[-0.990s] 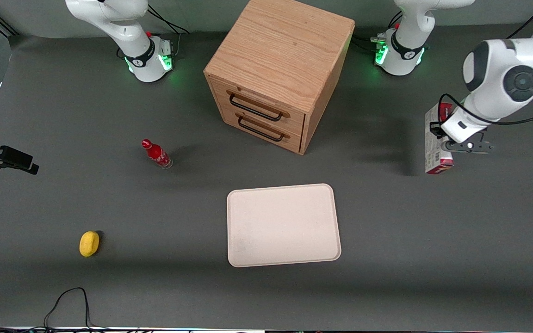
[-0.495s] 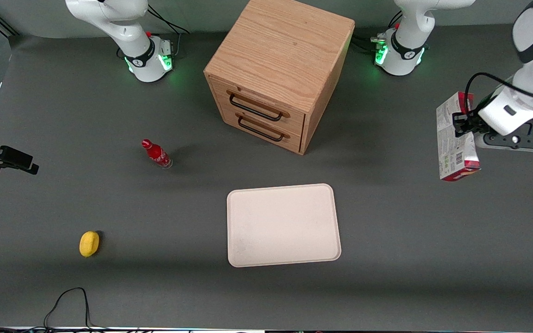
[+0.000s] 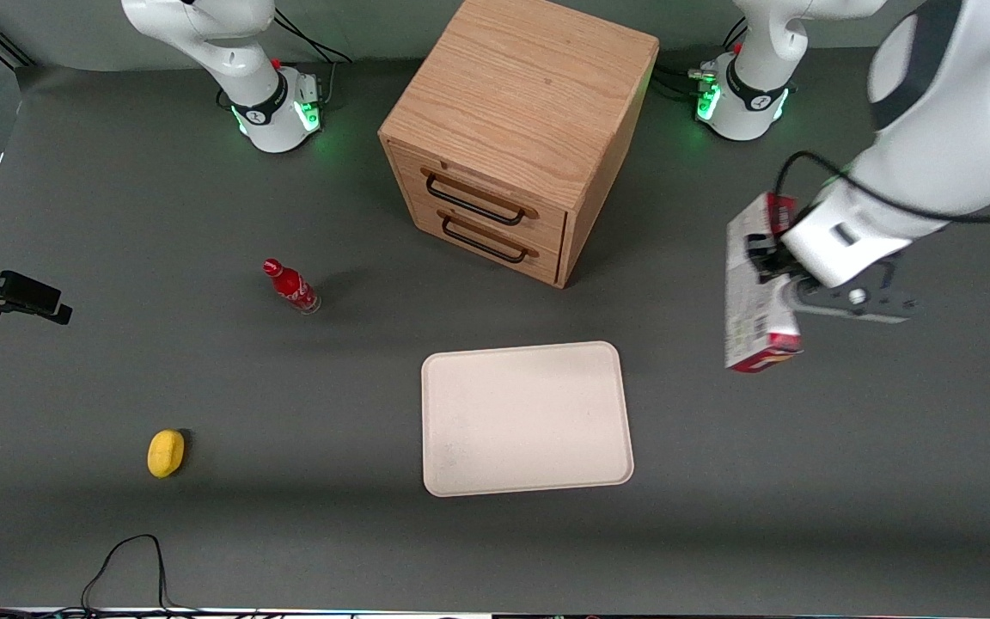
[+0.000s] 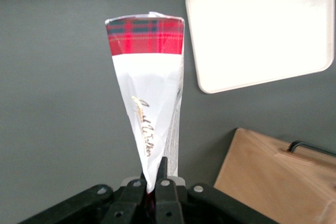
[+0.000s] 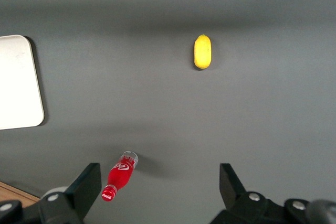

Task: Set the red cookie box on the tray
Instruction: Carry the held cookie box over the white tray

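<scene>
The red cookie box (image 3: pixel 751 297) hangs in the air, lifted off the table, toward the working arm's end of the table from the tray (image 3: pixel 526 419). My gripper (image 3: pixel 768 273) is shut on its thin edge. In the left wrist view the box (image 4: pixel 149 93) shows a white face with gold script and a red tartan end, pinched between the black fingers (image 4: pixel 164 169) of the gripper (image 4: pixel 152 182). The cream-white tray (image 4: pixel 262 30) lies flat on the grey table, with nothing on it. The box is beside the tray, not over it.
A wooden two-drawer cabinet (image 3: pixel 519 129) stands farther from the front camera than the tray. A small red bottle (image 3: pixel 290 286) stands upright and a yellow object (image 3: pixel 165 452) lies on the table, both toward the parked arm's end.
My gripper has lifted the box higher and carried it toward the tray and a little nearer the front camera.
</scene>
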Robot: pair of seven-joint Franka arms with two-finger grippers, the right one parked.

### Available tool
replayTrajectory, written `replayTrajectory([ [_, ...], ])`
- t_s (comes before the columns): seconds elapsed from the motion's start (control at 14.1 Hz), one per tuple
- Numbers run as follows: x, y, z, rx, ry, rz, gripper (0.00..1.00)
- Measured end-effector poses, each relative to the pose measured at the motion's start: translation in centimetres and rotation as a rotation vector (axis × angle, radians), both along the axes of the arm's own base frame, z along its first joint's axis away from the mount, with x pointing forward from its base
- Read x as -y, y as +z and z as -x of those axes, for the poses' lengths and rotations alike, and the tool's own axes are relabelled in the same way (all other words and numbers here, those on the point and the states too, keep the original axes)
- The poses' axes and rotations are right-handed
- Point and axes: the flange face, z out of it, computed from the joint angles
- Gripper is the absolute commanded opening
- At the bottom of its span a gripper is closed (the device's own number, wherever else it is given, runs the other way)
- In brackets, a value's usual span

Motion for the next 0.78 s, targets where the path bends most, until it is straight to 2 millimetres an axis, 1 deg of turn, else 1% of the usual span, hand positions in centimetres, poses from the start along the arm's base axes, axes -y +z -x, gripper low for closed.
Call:
replayTrajectory([
  [0.14,4.9,-2.3,-1.2,-0.027,0.039,0.004,0.0],
  [0.21,7.4,-4.0,-2.0,-0.033,0.058,0.004,0.0],
  [0.35,11.5,-8.1,-3.4,-0.014,0.067,-0.02,0.0],
  [0.42,13.1,-10.5,-4.0,-0.001,0.069,-0.026,0.0],
  [0.57,15.3,-15.2,-5.1,0.022,0.069,-0.034,0.0],
  [0.78,17.5,-21.9,-6.0,0.064,0.067,-0.071,0.0],
])
